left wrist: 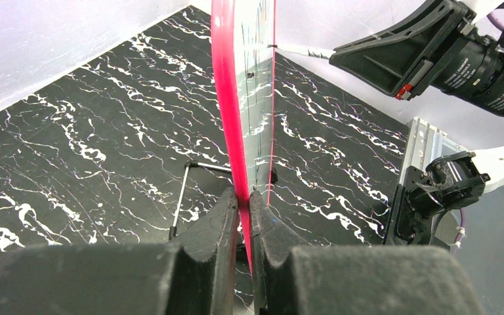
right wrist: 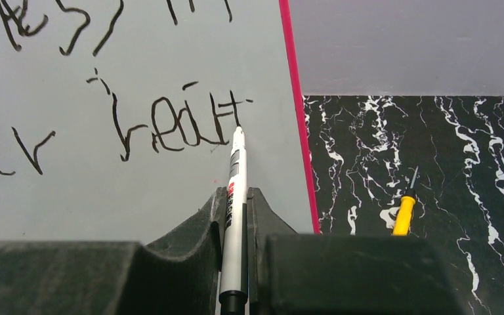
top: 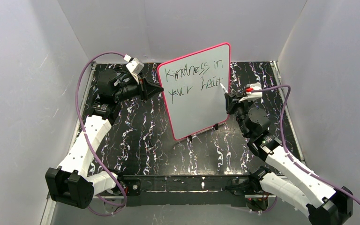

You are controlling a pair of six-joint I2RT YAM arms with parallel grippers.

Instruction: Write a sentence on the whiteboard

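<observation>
1. The left gripper (top: 158, 89) reaches in from the near left corner of the black marbled tabletop (top: 140, 136). In the left wrist view its two fingers (left wrist: 216, 223) are pressed onto the pink-red frame at the board's left edge, pinching it from both faces.
2. The whiteboard (top: 201, 108) stands upright near the middle of the tabletop. It leans a little, its bottom edge is on the table, and a small black foot (top: 214, 126) shows at its lower right corner. Its written face is turned toward the near right side.
3. The sentence (top: 194, 77) runs in thin dark strokes across the upper half of the board in two lines: "Kindness in" above and "your heart" below. The last word is shaky but readable in the right wrist view.
4. The marker (right wrist: 237, 157), white-bodied with a red and black label, points up at the board. Its tip lies at the foot of the last letter of the lower line.
5. The right gripper (right wrist: 237, 191) comes in from the right edge of the tabletop, its fingers clamped on the marker's barrel.
6. A small yellow-handled tool (right wrist: 403, 215) lies on the tabletop beyond the board's right edge, apart from the frame.
</observation>
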